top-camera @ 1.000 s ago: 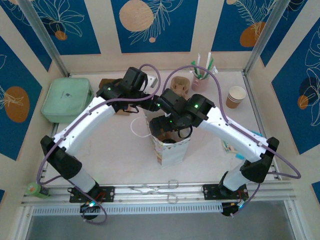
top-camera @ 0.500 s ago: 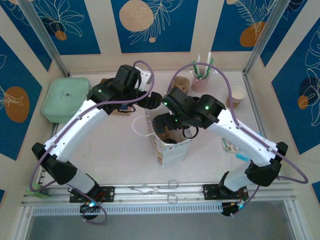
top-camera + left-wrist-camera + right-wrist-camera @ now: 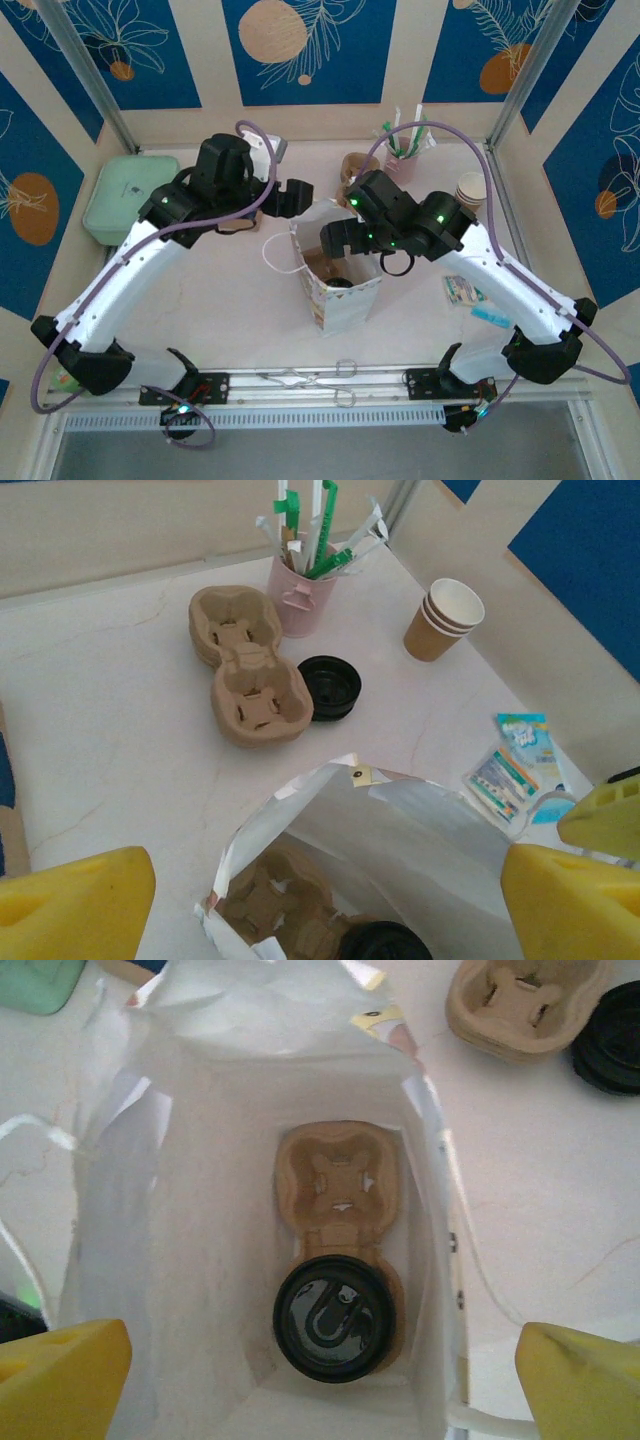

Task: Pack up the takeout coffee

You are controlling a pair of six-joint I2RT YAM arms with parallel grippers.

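Top external: takeout coffee [image 3: 339, 281] at frame centre, inside the open white paper bag [image 3: 345, 305], a dark spot. Left gripper [image 3: 298, 196] upper left of the bag, right gripper [image 3: 335, 240] above its mouth.
Left wrist: at the bottom edge, its black lid [image 3: 385, 942]; yellow fingers [image 3: 75, 900] spread wide, empty.
Right wrist: stands upright in a pulp cup carrier [image 3: 338, 1180], long axis vertical, round black lid facing the lens, low centre; fingers [image 3: 60, 1375] wide apart, empty.

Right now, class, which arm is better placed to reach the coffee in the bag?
Probably right: the right gripper hangs open over the paper bag, lidded coffee straight below; the left gripper sits beside it.
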